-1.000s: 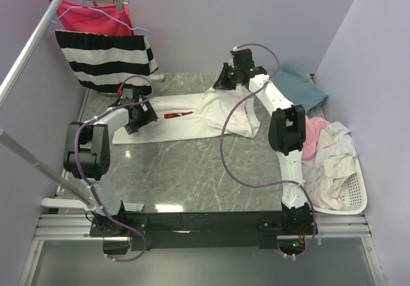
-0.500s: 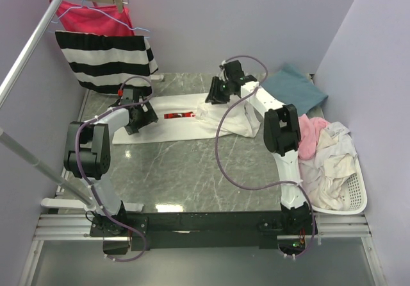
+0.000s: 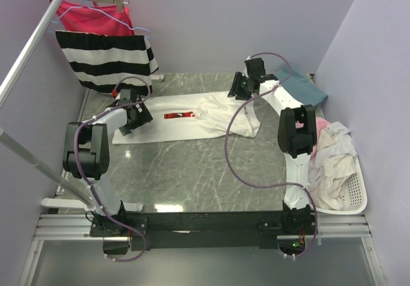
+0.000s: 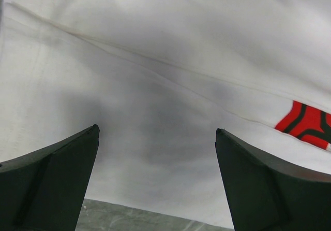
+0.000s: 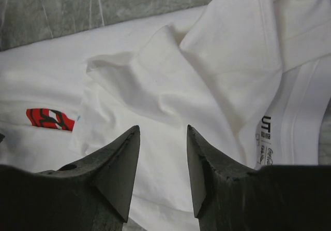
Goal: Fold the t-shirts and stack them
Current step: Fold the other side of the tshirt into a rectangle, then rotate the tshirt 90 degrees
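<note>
Jaws on the right gripper [image 5: 163,130] just opened and dropped the soft white red-print t-shirt [image 3: 166,129], one side now folded in; left gripper [image 4: 156,132] jaws stay spread wide.

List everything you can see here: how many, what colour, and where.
white t-shirt with red logo: one, white, spread across the table's far side
teal-blue t-shirt: one, teal-blue, far right corner
pale garments: heap, white and pink, in the basket
laundry basket: one, white, right edge
striped garment: one, black-and-white, hanging far left
red-pink garment: one, red-pink, hanging above it
table: one, grey marbled, before the arms
left gripper: one, black, open over the shirt's left end
right gripper: one, black, open over its rumpled right end
</note>
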`<control>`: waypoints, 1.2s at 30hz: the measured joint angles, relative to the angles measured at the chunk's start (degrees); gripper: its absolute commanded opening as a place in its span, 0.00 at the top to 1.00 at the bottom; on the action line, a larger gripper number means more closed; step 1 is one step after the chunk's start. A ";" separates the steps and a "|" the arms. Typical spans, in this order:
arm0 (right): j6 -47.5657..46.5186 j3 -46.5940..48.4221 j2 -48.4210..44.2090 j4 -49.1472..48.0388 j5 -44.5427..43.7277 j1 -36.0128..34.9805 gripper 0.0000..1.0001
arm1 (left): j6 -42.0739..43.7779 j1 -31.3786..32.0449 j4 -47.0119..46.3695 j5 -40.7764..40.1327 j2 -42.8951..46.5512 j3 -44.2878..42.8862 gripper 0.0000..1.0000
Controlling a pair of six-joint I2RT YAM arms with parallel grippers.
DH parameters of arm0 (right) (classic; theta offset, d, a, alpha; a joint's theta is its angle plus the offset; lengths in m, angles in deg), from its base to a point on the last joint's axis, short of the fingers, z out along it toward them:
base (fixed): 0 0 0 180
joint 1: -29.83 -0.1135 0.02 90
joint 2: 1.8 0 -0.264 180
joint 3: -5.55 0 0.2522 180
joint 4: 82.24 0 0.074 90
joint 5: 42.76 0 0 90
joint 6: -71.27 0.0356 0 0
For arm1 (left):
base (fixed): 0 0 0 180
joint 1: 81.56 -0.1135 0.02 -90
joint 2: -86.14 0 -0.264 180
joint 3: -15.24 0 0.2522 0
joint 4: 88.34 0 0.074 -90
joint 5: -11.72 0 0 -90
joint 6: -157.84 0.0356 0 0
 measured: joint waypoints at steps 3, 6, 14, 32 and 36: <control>0.24 1.57 1.88 0.13 0.09 0.33 0.52 | -0.02 -0.31 0.02 -0.98 -0.02 0.92 0.01; 0.74 0.39 2.36 0.61 0.59 0.33 0.51 | -0.07 -0.68 -0.52 -1.38 0.00 1.64 0.01; 1.29 -5.46 1.70 -0.39 2.19 0.26 0.51 | -0.07 -1.14 -1.25 -1.22 0.04 1.86 0.01; 4.61 17.68 16.26 11.45 -2.01 2.27 0.50 | -1.55 7.43 -2.34 1.73 8.55 12.24 0.01; 2.93 24.06 19.52 14.51 -1.44 2.69 0.49 | -1.81 12.92 -3.10 5.44 13.94 18.23 0.00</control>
